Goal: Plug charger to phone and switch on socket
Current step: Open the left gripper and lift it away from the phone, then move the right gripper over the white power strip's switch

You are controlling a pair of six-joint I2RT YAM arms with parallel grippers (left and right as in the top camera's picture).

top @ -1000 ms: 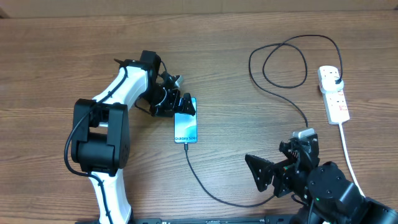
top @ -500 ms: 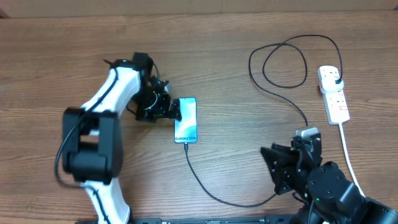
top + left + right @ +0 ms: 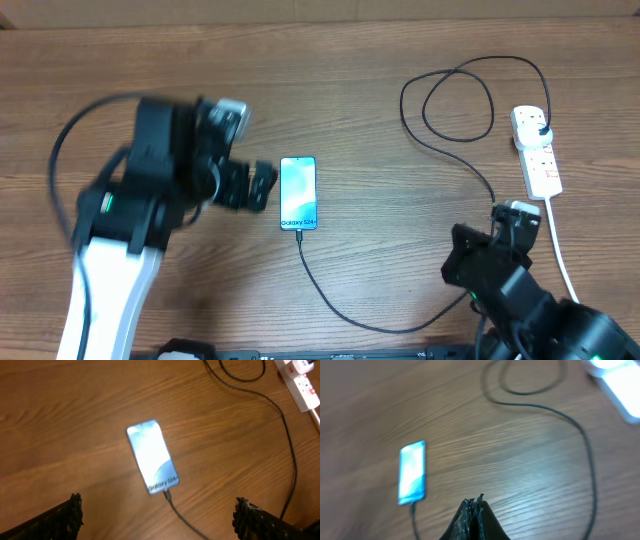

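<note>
The phone [image 3: 298,192] lies flat mid-table with its blue screen lit. The charger [image 3: 352,315] has its tip in the phone's near end, and the black cable runs right, loops, and ends in a plug on the white socket [image 3: 541,165] at the far right. My left gripper [image 3: 262,186] is open just left of the phone, blurred by motion. In the left wrist view the phone [image 3: 152,457] and charger [image 3: 289,440] lie ahead of the open gripper [image 3: 157,508]. My right gripper [image 3: 455,262] is shut on nothing near the front right. The right wrist view shows it [image 3: 474,505] above bare wood, right of the phone [image 3: 412,472].
The socket's thick white cord [image 3: 560,250] runs toward the table's front edge beside my right arm. The wide cable loop [image 3: 455,100] lies at the back right. The socket [image 3: 300,380] shows at the left wrist view's top right corner.
My left arm has drawn back to the left, off the phone, still open. My right gripper has closed and shifted slightly right. The phone and cable have not moved.
</note>
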